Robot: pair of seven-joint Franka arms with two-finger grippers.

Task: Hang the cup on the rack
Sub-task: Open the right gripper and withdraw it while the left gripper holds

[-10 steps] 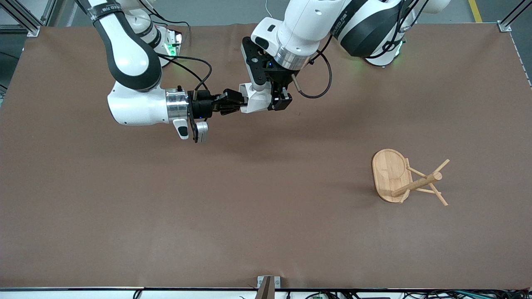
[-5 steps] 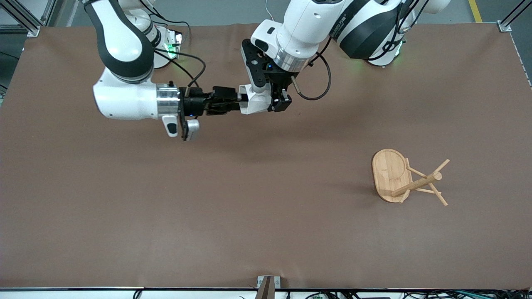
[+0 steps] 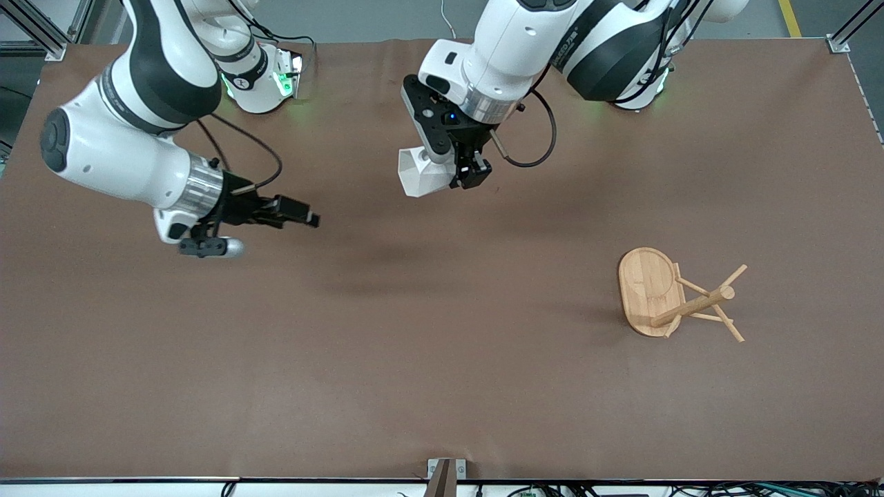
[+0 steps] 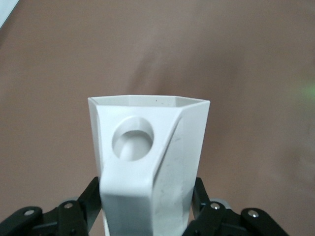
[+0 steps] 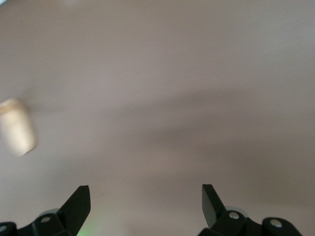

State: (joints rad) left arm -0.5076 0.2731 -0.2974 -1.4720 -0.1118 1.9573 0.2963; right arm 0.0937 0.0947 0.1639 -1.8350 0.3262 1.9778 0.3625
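Observation:
The white faceted cup [image 3: 420, 177] hangs in the air over the table's middle, near the robots' bases. My left gripper [image 3: 461, 172] is shut on it. In the left wrist view the cup [image 4: 147, 157] fills the space between the black fingers [image 4: 78, 211], with its rim pointing away and the handle tab's round hole facing the camera. My right gripper [image 3: 312, 220] is open and empty, over bare table toward the right arm's end. Its fingertips [image 5: 81, 199] stand wide apart in the right wrist view. The bamboo rack [image 3: 673, 297] stands upright, nearer the front camera toward the left arm's end.
The brown mat [image 3: 442, 359] covers the whole table. The rack's oval base [image 3: 646, 286] lies flat on the mat and its post and pegs rise above it. A blurred pale shape [image 5: 17, 127] shows in the right wrist view; I cannot tell what it is.
My right gripper has let go of the cup, opened and drawn back toward the right arm's end. The left gripper keeps the cup, which has tilted slightly.

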